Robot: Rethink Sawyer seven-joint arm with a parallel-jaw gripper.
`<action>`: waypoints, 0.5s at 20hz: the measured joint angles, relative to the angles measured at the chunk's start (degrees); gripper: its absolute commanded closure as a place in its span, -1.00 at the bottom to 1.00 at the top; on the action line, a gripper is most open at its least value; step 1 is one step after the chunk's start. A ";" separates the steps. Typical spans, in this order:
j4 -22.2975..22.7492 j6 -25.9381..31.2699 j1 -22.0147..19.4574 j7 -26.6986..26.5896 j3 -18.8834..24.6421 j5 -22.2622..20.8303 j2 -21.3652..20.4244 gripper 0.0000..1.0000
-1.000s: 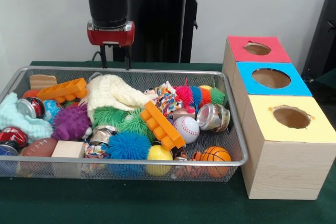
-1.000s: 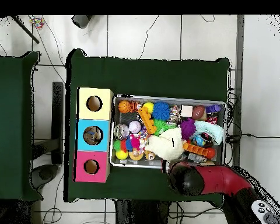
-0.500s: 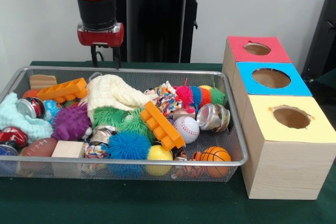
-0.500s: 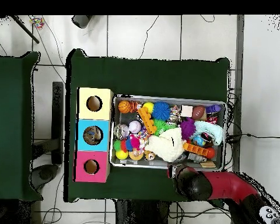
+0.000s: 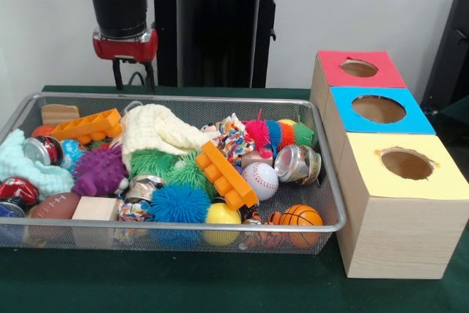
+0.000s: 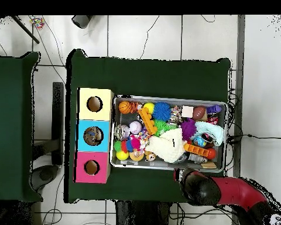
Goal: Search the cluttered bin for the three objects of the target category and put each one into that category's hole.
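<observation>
Gripper (image 5: 133, 76) hovers beyond the bin's (image 5: 183, 97) far-left rim, fingers spread, empty. No clear bottle identifiable; probably buried. Advise probing beneath cream cloth (image 5: 157, 130) first, descending slowly.

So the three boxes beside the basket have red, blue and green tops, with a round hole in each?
Not quite: the third box has a yellow top, not green, as the front view shows. The red and blue tops and the holes are as you say.
</observation>
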 measured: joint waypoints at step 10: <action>-0.01 0.00 4.21 0.00 -0.90 -1.93 0.10 -1.00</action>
